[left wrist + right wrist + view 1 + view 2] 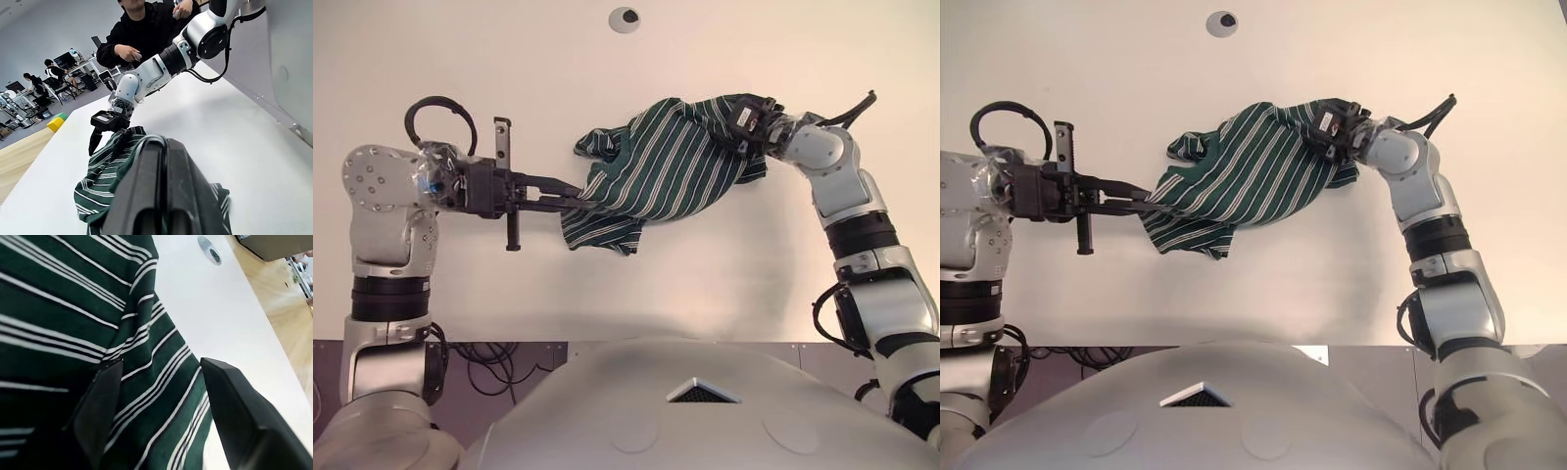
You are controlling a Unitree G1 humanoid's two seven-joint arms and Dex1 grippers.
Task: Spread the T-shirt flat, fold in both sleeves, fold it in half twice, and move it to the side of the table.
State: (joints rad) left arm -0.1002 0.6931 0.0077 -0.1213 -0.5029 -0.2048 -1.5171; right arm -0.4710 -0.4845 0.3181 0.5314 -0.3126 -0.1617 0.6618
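shirt (656, 162) bunched, upper mid frame | soft, light, limp, likely sags | L gripper (576, 203) pinches its left edge | R gripper (161, 363) spread astride cloth | grab hem corners

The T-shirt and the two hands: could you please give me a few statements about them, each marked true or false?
1. The T-shirt lies spread flat on the table. False: it is bunched up between the two hands.
2. The left hand is shut on the T-shirt. True.
3. The T-shirt is plain red. False: it is dark green with white stripes.
4. The right hand has its fingers apart, with striped cloth between them. True.
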